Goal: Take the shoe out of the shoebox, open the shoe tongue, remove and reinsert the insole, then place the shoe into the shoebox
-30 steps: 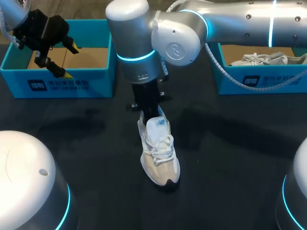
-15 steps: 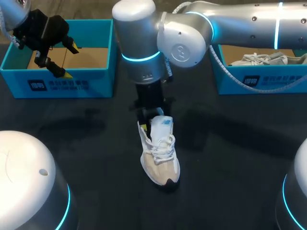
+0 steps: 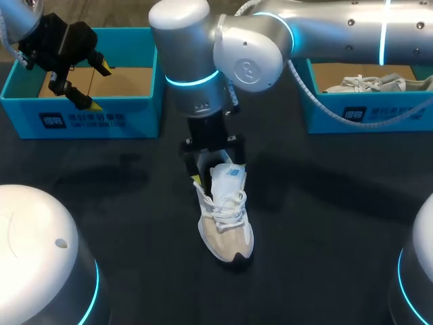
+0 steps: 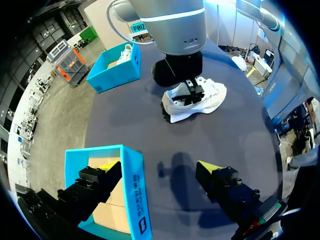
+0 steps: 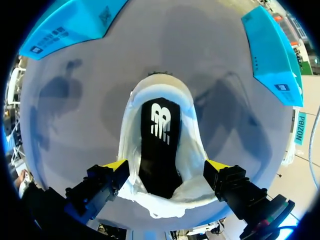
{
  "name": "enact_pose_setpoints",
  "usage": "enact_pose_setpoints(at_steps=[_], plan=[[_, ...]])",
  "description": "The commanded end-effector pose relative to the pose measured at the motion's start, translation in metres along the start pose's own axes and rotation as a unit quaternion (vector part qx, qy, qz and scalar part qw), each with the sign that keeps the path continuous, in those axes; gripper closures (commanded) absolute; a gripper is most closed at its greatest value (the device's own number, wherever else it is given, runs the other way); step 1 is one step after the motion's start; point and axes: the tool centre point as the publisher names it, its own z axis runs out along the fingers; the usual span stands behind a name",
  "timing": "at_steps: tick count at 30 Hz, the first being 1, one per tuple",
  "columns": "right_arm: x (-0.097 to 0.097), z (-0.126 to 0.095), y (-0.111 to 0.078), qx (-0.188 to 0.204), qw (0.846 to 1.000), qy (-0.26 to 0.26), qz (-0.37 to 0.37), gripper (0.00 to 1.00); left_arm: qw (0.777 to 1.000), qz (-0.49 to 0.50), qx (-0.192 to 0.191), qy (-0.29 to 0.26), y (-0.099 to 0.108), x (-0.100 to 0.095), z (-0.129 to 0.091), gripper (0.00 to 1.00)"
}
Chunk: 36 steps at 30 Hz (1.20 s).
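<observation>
The shoe is sitting upright on the surface, its black insole showing. Your right fingers are straddling the heel opening, wide open and gripping nothing. Your left fingers are hanging open and empty over the shoebox. When lowering, stay centred and pinch only the insole's heel edge.

Head camera looks down from behind me; my right wrist camera sits close over the shoe, which all three views share.

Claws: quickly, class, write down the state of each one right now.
Left claw: open, holding nothing, over the blue box wall.
Right claw: open, one finger on either side of the shoe, no clear grip.
</observation>
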Motion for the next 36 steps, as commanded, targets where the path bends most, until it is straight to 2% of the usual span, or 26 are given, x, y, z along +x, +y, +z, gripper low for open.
enact_pose_setpoints(at_steps=[1,19,26,28,29,30,34,36], plan=[[-0.004,-0.011,-0.007,-0.014,1.000,-0.009,0.009,0.00,1.000,0.000,-0.002,0.000,0.000,0.001,-0.001,0.00],[-0.020,-0.061,-0.019,-0.064,0.996,-0.048,0.044,0.00,1.000,0.000,-0.002,0.000,0.000,0.001,-0.001,0.00],[-0.016,-0.071,-0.036,-0.068,0.995,-0.053,0.048,0.00,1.000,0.000,-0.002,0.000,0.000,0.001,-0.001,0.00],[-0.016,-0.072,-0.042,-0.068,0.995,-0.054,0.050,0.15,1.000,0.000,-0.002,0.000,0.000,0.001,-0.001,0.00],[-0.015,-0.072,-0.045,-0.068,0.995,-0.055,0.052,0.34,1.000,0.000,-0.002,0.000,0.000,0.001,-0.001,0.00],[-0.015,-0.071,-0.048,-0.066,0.995,-0.054,0.055,0.47,1.000,0.000,-0.002,0.000,0.000,0.001,-0.001,0.00],[-0.014,-0.065,-0.059,-0.063,0.995,-0.046,0.063,0.54,1.000,0.000,-0.002,0.000,0.000,0.001,-0.001,0.00],[-0.012,-0.062,-0.063,-0.063,0.995,-0.039,0.067,0.53,1.000,0.000,-0.002,0.000,0.000,0.001,-0.001,0.00]])
